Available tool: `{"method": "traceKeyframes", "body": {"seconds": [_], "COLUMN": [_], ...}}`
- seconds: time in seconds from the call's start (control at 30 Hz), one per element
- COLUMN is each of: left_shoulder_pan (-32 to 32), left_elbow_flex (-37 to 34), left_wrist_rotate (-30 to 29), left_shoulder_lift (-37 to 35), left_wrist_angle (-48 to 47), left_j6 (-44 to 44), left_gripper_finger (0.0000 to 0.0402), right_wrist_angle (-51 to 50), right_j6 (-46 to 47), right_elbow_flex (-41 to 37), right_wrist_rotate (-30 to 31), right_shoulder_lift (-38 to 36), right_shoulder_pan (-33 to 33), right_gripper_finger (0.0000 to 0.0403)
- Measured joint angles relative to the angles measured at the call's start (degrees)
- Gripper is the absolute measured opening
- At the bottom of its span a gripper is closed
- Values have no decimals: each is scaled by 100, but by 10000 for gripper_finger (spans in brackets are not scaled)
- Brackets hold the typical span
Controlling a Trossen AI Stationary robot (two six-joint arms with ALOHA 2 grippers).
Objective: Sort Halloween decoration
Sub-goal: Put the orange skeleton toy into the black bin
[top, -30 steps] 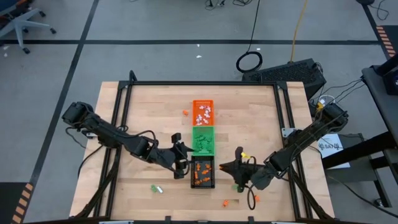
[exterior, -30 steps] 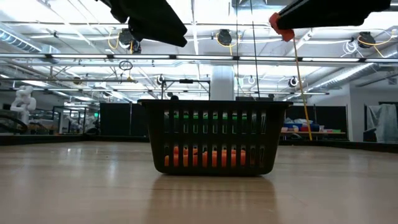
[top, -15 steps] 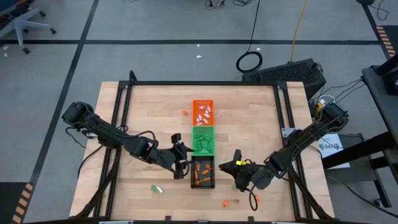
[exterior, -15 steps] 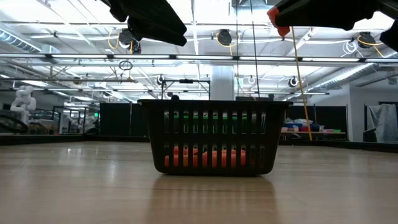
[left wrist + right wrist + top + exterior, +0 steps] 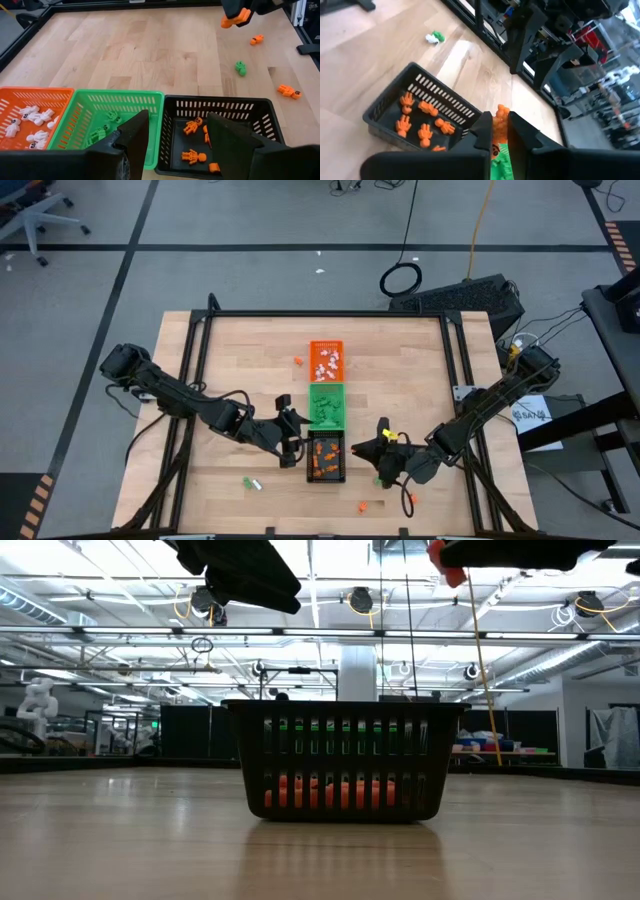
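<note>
Wooden tabletop (image 5: 250, 360) carries three trays already holding most trinkets. Right end effector (image 5: 381, 443), beside the black tray (image 5: 327, 457), pinches an orange trinket (image 5: 235, 19). Left end effector (image 5: 290, 442) waits spread. Several stray trinkets (image 5: 252, 482) remain unsorted.

Worktop (image 5: 240, 370): light wood, black frame around it.
Trays: three in one row at the centre; orange tray (image 5: 326, 361) farthest from the arms' side, green tray (image 5: 326, 404) in the middle, black tray (image 5: 327, 456) nearest.
Tray contents: white pieces in the orange tray, green in the green, orange in the black.
Left gripper (image 5: 292, 442): just beside the black tray's left side.
Right gripper (image 5: 366, 448): just right of the black tray, an orange trinket (image 5: 389, 436) at its tip.
Loose pieces: orange piece (image 5: 298, 361) left of the orange tray; green and white pieces (image 5: 251, 482) and an orange piece (image 5: 363, 506) near the front edge.
</note>
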Motion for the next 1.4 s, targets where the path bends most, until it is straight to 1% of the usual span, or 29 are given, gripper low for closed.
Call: {"method": "traceKeyframes", "body": {"seconds": [0.07, 0.27, 0.47, 0.67, 0.7, 0.83, 1.0, 1.23, 1.3, 1.4], "left_shoulder_pan": [0, -33, -154, -311, -334, -436, -507, -525, -525, -525], "left_elbow_flex": [0, 0, 0, 0, 0, 0, 2, 2, 2, 2], "left_wrist_rotate": [0, -8, -149, -377, -405, -474, -523, -540, -540, -551], "left_shoulder_lift": [0, 0, 0, 0, 0, 0, 0, 0, 0, 0], "left_wrist_angle": [-2, -2, 32, 22, 18, -66, -205, -231, -321, -473], "left_j6": [-70, -136, -143, -145, -150, -275, -296, -445, -529, -697], "left_gripper_finger": [198, 198, 198, 198, 198, 198, 198, 198, 198, 198], "right_wrist_angle": [0, 226, 622, 648, 654, 654, 640, 479, 421, 417], "right_j6": [223, 1043, 2595, 4041, 4190, 4551, 4704, 4704, 4705, 4703], "right_elbow_flex": [0, 0, 0, 0, 0, 3, 154, 595, 679, 736], "right_wrist_rotate": [-45, -465, -472, -466, -558, -1215, -1515, -2384, -2552, -2554], "right_shoulder_lift": [0, 0, 0, 192, 267, 565, 991, 1647, 1811, 1952], "right_shoulder_pan": [-1, -42, -213, -693, -784, -1087, -1353, -1646, -1689, -1698], "right_gripper_finger": [18, 19, 19, 20, 20, 20, 20, 20, 20, 26]}}
